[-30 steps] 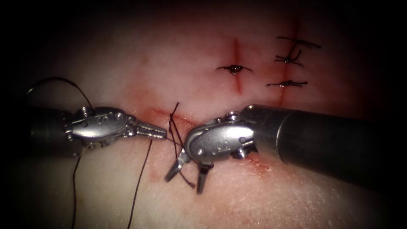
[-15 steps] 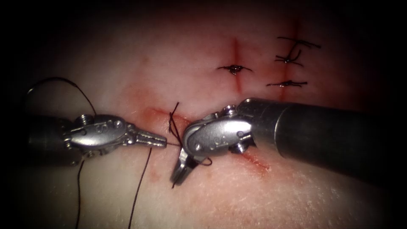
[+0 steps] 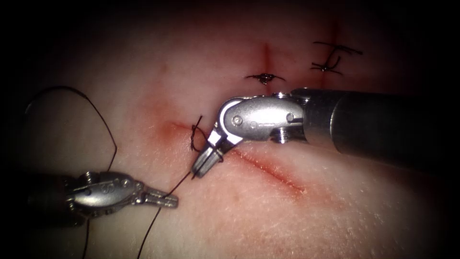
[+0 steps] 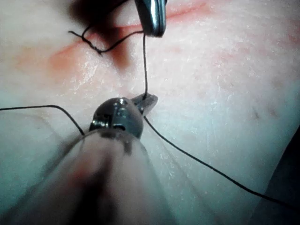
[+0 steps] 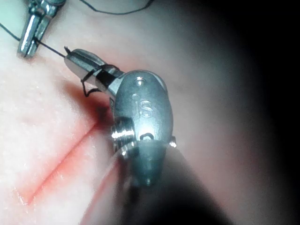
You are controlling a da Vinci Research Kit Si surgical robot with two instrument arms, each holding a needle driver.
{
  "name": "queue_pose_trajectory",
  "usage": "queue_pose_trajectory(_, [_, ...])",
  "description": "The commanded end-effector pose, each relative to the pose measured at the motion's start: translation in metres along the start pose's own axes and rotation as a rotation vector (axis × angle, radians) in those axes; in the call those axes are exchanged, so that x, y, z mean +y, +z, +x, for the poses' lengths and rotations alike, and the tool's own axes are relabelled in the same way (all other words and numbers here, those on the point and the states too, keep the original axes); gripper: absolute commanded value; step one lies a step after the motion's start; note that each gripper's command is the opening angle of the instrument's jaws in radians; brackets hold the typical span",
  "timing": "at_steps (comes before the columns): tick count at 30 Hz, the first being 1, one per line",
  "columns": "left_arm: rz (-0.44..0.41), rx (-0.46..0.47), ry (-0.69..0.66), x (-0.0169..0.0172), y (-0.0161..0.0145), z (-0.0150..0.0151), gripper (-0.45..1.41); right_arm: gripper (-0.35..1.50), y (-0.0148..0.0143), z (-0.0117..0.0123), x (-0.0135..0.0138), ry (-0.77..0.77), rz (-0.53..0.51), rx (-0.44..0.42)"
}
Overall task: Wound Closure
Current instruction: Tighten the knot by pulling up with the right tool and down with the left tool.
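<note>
The cut [image 3: 268, 168] runs as a red slanted line across the tissue [image 3: 287, 225]. At its left end sits a dark knot [image 3: 195, 136] with a short tail. My right tool [image 3: 198, 171] points down beside the knot, shut on the thread, with a turn of thread around its jaws [image 5: 101, 75]. My left tool [image 3: 172, 201] lies low, left of the cut, shut on the thread [image 3: 182, 182], which runs taut between the two tips. In the left wrist view the left tool [image 4: 149, 100] grips that strand below the right tool's tip [image 4: 152, 21]. I see a curved needle at the far left, at the end of the slack thread.
Slack thread [image 3: 103, 115] arcs over the left tool's shaft and trails down towards the near edge [image 3: 148, 235]. Two other short cuts at the back carry finished stitches [image 3: 263, 77] [image 3: 328, 64]. The right tool's thick shaft [image 3: 383, 129] crosses the right side.
The right tool's jaws, open a second ago, shut on the thread and moved up and right. The left tool drew away down and left, pulling the strand taut.
</note>
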Motion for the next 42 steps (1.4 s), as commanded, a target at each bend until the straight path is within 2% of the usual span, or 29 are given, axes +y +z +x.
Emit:
queue_pose_trajectory(1, [0.0,-0.005,0.0,0.0006,0.0003,-0.0004,-0.45,-0.35,-0.0002,-0.0006,0.0018,0.002,-0.02,-0.007])
queue_pose_trajectory(6, [-0.005,-0.017,0.004,0.0034,-0.0011,-0.0003,-0.45,-0.35,-0.0021,-0.0027,0.0034,0.029,-0.087,-0.025])
queue_pose_trajectory(12, [-0.01,-0.054,0.007,0.0063,-0.0027,-0.0005,-0.45,-0.35,-0.0039,-0.0045,0.0043,0.051,-0.108,-0.035])
queue_pose_trajectory(17, [-0.001,-0.071,0.01,0.008,-0.0042,-0.0012,-0.45,-0.35,-0.0046,-0.0053,0.0049,0.036,-0.131,-0.087])
queue_pose_trajectory(27, [0.009,-0.101,-0.014,0.0102,-0.0037,-0.004,-0.45,-0.35,-0.0059,-0.0066,0.0072,0.046,-0.251,-0.148])
queue_pose_trajectory(32, [0.001,-0.137,-0.02,0.0115,-0.0039,-0.005,-0.45,-0.35,-0.0059,-0.0067,0.0074,0.071,-0.279,-0.161])
queue_pose_trajectory(37, [-0.117,-0.152,-0.022,0.0145,-0.0043,-0.0049,-0.45,-0.35,-0.0056,-0.0065,0.0071,0.078,-0.286,-0.17])
queue_pose_trajectory(42, [-0.185,-0.149,-0.011,0.0165,-0.0039,-0.0042,-0.45,-0.35,-0.0052,-0.0066,0.0069,0.085,-0.333,-0.219])
